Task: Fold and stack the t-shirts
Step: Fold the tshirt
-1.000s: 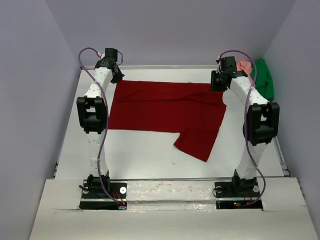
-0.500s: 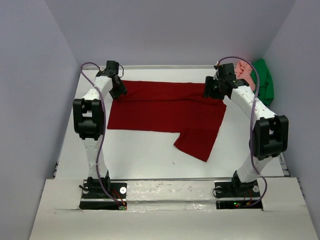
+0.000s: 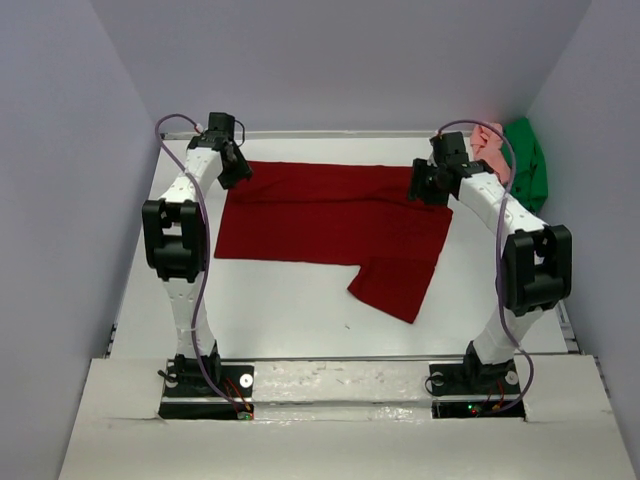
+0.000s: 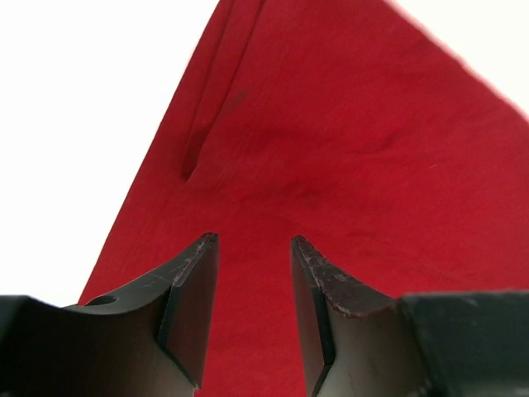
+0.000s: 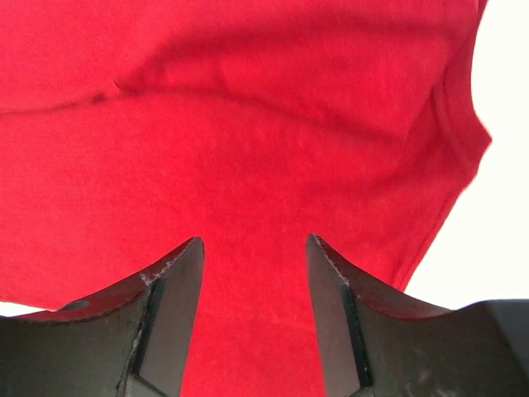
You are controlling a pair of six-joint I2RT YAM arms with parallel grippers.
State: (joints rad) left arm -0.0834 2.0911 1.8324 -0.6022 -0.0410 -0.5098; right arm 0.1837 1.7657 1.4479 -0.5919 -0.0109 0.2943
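The dark red t-shirt (image 3: 330,225) lies spread on the white table, one sleeve pointing to the near right. My left gripper (image 3: 236,176) is open over the shirt's far left corner; the left wrist view shows red cloth (image 4: 331,149) between and beyond its empty fingers (image 4: 192,289). My right gripper (image 3: 424,186) is open over the far right part of the shirt; its wrist view shows red cloth (image 5: 248,124) under its fingers (image 5: 173,298). The pale pink shirt (image 3: 488,138) and the bright green shirt (image 3: 528,160) lie bunched at the far right corner.
The white table (image 3: 280,310) is enclosed by grey walls on the left, back and right. Both arm bases sit at the near edge. A cable loops along each arm.
The left gripper came toward the shirt's corner, then drew back a little to the far left. The right arm moved a little toward the near side and stayed about there. The shirt has not moved.
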